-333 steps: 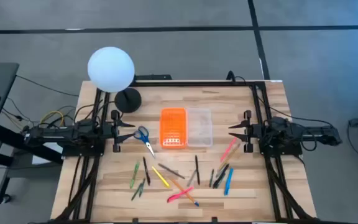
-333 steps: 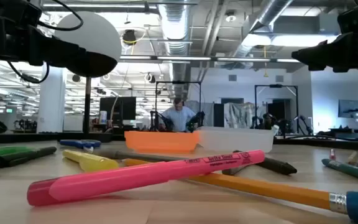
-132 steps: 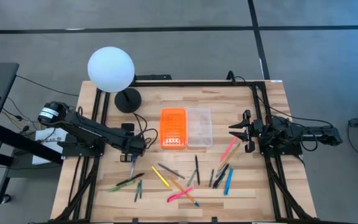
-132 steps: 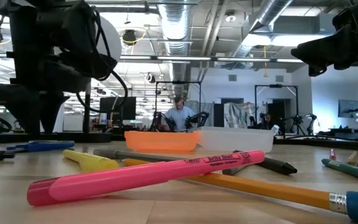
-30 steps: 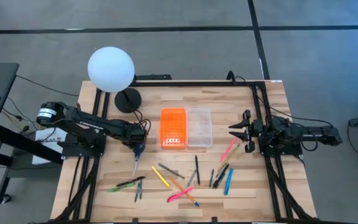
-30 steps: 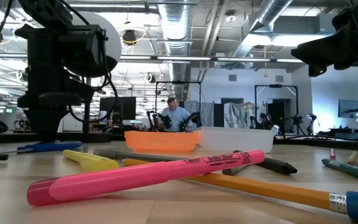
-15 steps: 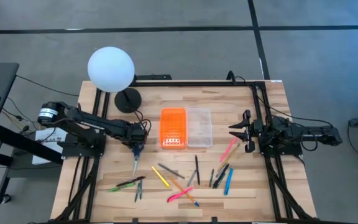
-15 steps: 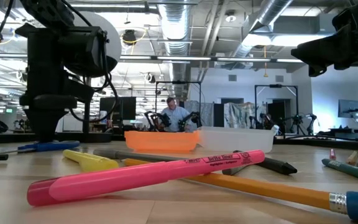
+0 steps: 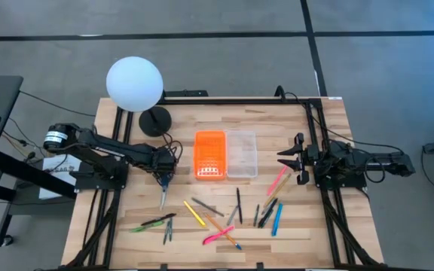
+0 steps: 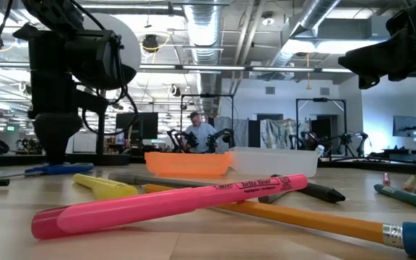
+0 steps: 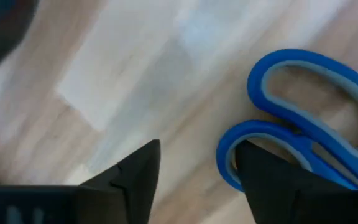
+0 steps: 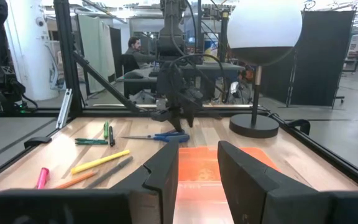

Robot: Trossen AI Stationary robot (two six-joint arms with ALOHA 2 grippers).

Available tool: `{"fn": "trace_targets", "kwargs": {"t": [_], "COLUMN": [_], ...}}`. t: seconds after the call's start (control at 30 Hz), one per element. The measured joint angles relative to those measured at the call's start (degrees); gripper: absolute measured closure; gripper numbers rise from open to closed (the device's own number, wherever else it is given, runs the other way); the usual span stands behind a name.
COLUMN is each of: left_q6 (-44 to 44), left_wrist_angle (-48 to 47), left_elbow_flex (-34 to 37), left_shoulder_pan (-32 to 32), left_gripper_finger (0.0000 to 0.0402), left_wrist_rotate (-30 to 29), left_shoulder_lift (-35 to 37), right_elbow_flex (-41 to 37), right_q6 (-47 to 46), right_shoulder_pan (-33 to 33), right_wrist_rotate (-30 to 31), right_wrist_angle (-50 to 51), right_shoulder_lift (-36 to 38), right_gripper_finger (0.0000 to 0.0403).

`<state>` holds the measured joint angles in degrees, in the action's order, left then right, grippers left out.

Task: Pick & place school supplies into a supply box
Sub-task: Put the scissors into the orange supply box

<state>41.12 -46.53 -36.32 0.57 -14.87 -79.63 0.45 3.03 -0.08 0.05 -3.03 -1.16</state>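
The blue-handled scissors (image 9: 163,190) lie flat on the table to the left of the supply box, handles toward the far edge. My left gripper (image 9: 163,175) points down low over those handles, open; in its wrist view (image 11: 197,165) one finger stands on bare wood and the other in or just above a handle loop. The supply box lies open: orange lid (image 9: 210,156) and clear tray (image 9: 241,154) side by side. Pens and markers (image 9: 228,214) are scattered near the table's near edge. My right gripper (image 9: 283,159) waits open at the right. My left gripper comes from above, pointing down. One finger (image 11: 272,186) stands in or just above the opening of the scissors' nearer handle loop (image 11: 238,134); I cannot tell whether it touches it. The scissors lie flat on the table.
A white globe lamp (image 9: 134,83) on a black base (image 9: 155,120) stands at the far left corner. Two green pens (image 9: 153,222) lie near the left front. A pink marker (image 10: 172,204) lies closest in the low view. A person sits in the room behind (image 10: 193,133).
My left gripper has sunk a long way toward the scissors' handles. The scissors have stayed flat on the table.
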Motion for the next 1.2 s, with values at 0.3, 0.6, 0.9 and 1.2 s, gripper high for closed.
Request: {"fn": "trace_targets", "kwargs": {"t": [0.3,0.6,0.9,1.2], "left_q6": [-5.6,-35.35,-52.65,-54.13], "left_wrist_angle": [0.25,6.64,15.64,17.89], "left_elbow_flex": [-0.19,0.13,0.24,-0.05], "left_shoulder_pan": [0.07,0.74,4.25,4.31], "left_gripper_finger": [0.017,0.0197,0.0225,0.024], "left_wrist_rotate": [2.13,8.99,9.96,2.73], "left_shoulder_lift": [7.95,8.03,6.03,-1.47], "right_elbow_flex": [0.0,0.0,0.0,0.0], "right_q6": [0.0,0.07,0.48,0.48], "right_shoulder_pan": [0.01,0.02,0.0,0.0], "right_wrist_rotate": [0.0,0.02,0.02,0.02], "right_wrist_angle": [0.0,0.02,0.69,0.61], "right_shoulder_lift": [0.0,0.01,-0.01,-0.01], "right_gripper_finger": [0.0295,0.0295,0.0295,0.0295]}}
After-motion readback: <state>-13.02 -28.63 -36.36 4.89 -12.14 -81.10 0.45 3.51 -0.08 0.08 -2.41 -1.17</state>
